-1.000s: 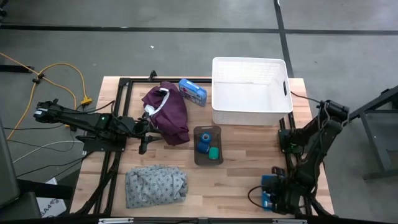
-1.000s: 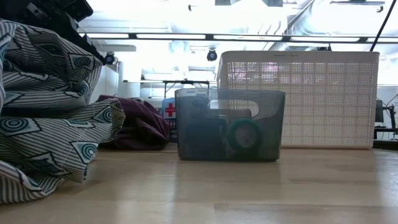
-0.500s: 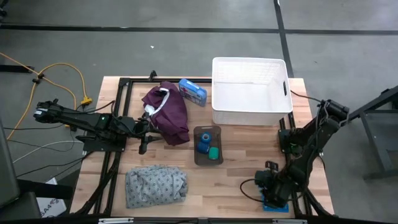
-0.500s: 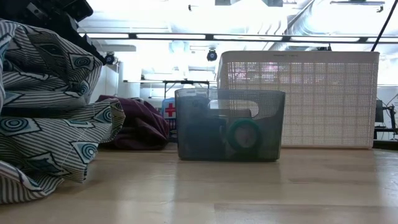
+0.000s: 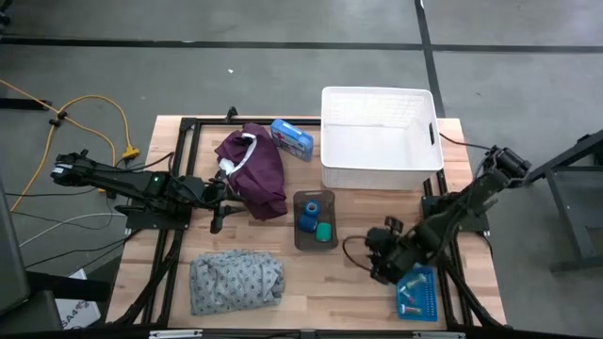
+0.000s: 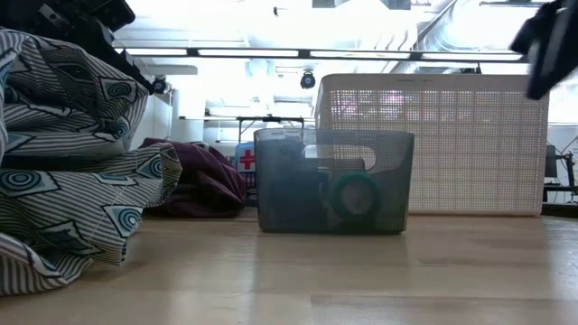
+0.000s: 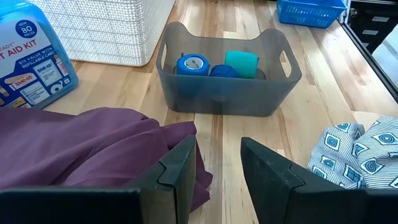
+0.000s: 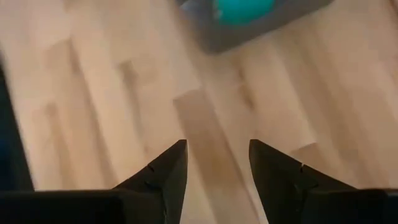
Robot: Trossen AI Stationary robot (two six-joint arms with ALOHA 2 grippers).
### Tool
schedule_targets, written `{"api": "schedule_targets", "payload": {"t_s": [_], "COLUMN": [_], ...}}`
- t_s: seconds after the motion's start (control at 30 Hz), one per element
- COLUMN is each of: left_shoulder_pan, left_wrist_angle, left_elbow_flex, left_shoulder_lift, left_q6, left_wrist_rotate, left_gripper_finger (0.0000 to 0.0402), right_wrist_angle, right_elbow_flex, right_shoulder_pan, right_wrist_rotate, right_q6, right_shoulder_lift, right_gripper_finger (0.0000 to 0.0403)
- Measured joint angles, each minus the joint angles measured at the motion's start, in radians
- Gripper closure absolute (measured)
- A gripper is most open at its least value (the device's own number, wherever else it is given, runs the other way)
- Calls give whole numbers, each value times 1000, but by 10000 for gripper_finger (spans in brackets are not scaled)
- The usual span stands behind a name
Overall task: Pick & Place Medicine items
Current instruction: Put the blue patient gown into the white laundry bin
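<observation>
Two blue rolls [image 5: 308,218] and a green roll [image 5: 324,232] lie in a small grey bin [image 5: 315,219] at the table's middle; the left wrist view shows the blue rolls [image 7: 192,64] and green roll [image 7: 241,62] inside it. Tiny pale pieces [image 5: 412,299] lie in a blue tray [image 5: 417,294] near the near right corner. My right gripper [image 5: 375,256] hangs open above bare wood between tray and bin, nothing between its fingers [image 8: 217,146]. My left gripper [image 5: 219,198] waits open at the left, beside the maroon garment [image 5: 254,169].
A white basket [image 5: 380,137] stands at the far edge, with a blue first aid kit box [image 5: 292,138] to its left. A grey patterned cloth [image 5: 236,279] lies bunched at the near left. Bare wood lies between the bin and the near edge.
My right gripper has swung from over the near right corner toward the table's left and far side, nearing the grey bin. The blue tray it was covering now shows. Its arm has come into the low view's upper right corner.
</observation>
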Motion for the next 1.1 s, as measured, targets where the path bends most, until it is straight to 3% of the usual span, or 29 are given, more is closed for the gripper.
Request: {"api": "schedule_targets", "payload": {"t_s": [0.4,1.1], "left_shoulder_pan": [0,0], "left_wrist_angle": [0,0], "left_elbow_flex": [0,0], "left_shoulder_lift": [0,0], "left_q6": [0,0], "left_wrist_rotate": [0,0], "left_gripper_finger": [279,279], "right_wrist_angle": [-48,-154], "right_elbow_flex": [0,0], "right_shoulder_pan": [-142,-121], "right_wrist_rotate": [16,183], "right_q6": [-117,-308], "right_shoulder_lift": [-53,-416], "right_gripper_finger": [243,243]}}
